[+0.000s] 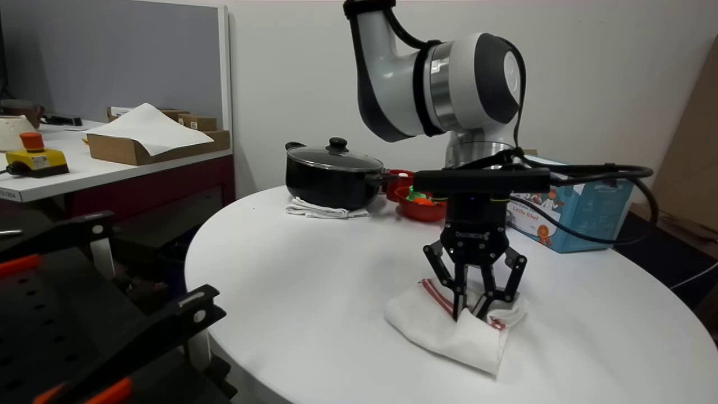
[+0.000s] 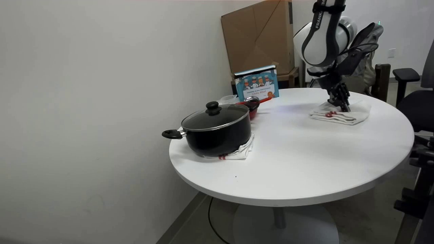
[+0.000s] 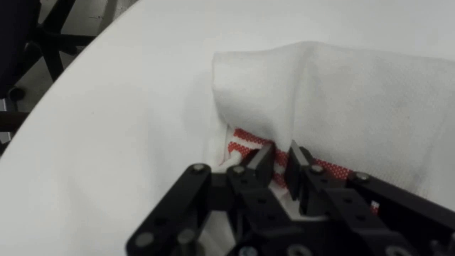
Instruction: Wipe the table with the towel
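Note:
The white towel with red stripes (image 1: 474, 343) lies crumpled on the round white table (image 1: 297, 292). In an exterior view it also shows as a folded cloth (image 2: 359, 113) near the table's far right side. My gripper (image 1: 468, 315) points down into the middle of the towel. In the wrist view the fingers (image 3: 282, 153) stand close together with a fold of the striped towel (image 3: 355, 106) pinched between them. The fingertips are at about table height. The towel's lower part is hidden behind the gripper in the wrist view.
A black lidded pot (image 1: 331, 179) stands on another striped cloth (image 2: 242, 152) near the wall. Beside it are a red bowl (image 1: 420, 210) with toy food and a blue box (image 1: 594, 213). A desk (image 1: 73, 174) and a black cart (image 1: 73, 331) stand beyond the table edge.

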`<state>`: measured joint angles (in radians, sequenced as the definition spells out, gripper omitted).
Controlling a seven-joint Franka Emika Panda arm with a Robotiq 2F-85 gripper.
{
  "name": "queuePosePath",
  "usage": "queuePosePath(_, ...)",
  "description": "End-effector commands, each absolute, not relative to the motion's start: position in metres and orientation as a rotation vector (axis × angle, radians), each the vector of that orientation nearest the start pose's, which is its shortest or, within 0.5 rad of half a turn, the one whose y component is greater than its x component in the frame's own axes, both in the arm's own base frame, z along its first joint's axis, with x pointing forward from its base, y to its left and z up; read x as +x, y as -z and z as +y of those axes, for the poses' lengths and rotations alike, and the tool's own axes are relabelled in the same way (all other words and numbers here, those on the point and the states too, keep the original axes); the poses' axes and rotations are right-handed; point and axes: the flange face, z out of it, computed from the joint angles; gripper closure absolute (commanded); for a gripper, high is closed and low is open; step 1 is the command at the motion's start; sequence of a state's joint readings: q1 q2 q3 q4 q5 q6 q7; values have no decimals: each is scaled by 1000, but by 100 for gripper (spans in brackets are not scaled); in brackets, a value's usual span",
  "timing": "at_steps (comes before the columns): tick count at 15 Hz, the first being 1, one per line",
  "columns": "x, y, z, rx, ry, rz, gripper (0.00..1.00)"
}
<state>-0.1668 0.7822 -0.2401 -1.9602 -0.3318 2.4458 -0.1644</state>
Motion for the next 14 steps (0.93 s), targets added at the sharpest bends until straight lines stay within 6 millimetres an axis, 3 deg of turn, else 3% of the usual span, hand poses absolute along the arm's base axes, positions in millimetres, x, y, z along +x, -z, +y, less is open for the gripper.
queuePosePath(1,451,-61,-199,-3251,-706,-414,93)
queuePosePath(3,419,-61,-185,-3236,-735,-474,89)
queuePosePath(4,401,-61,-177,-3227,-746,-513,64)
queuePosePath(5,384,-61,-168,-3220,-751,-529,62)
queuePosePath(7,349,-63,-149,-3206,-762,-540,49)
queuePosePath(10,331,-66,-135,-3207,-760,-493,27)
queuePosePath(13,326,-70,-129,-3210,-756,-433,4)
queuePosePath(14,326,-71,-129,-3212,-755,-414,1)
